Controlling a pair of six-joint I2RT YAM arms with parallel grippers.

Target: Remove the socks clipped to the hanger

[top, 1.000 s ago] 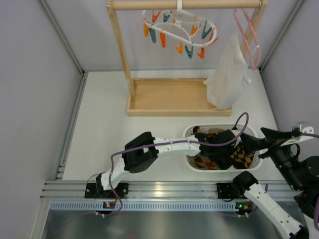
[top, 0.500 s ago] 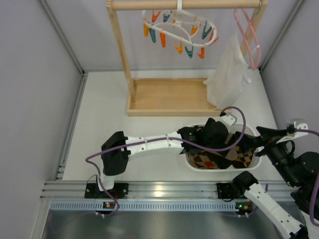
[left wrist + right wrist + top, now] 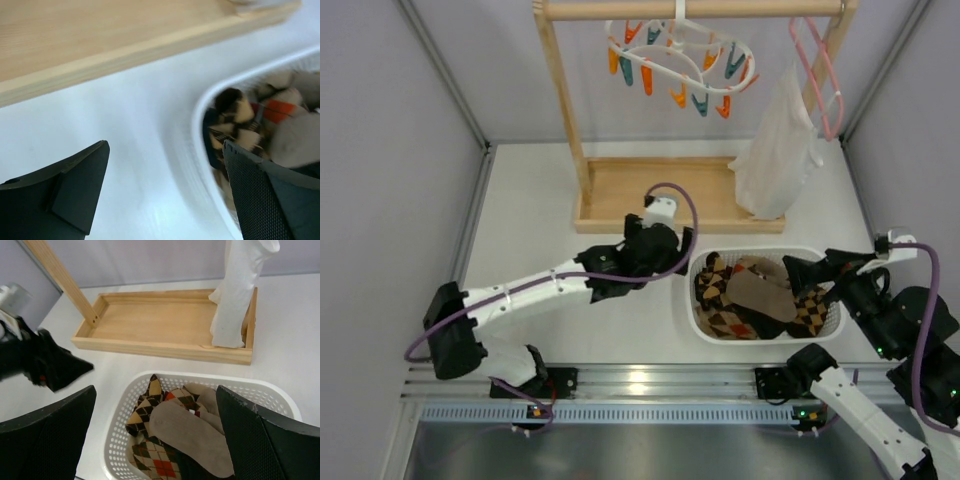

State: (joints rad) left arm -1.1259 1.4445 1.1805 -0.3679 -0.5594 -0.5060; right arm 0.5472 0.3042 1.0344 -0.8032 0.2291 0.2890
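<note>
The white oval hanger hangs from the rack's top bar, and its orange and teal clips hold nothing. The socks, argyle and plain tan, lie piled in a white basket; the right wrist view shows them in that basket, and the left wrist view catches them at its right edge. My left gripper is open and empty over the table, just left of the basket. My right gripper is open above the basket's right side, touching nothing.
A wooden rack with a tray base stands behind the basket. A white garment hangs on a pink wire hanger at the rack's right end. The left gripper shows at the right wrist view's left.
My left gripper opened over the basket, left the socks there, and swung out to the left and back. The right gripper shifted slightly left and stayed open.
</note>
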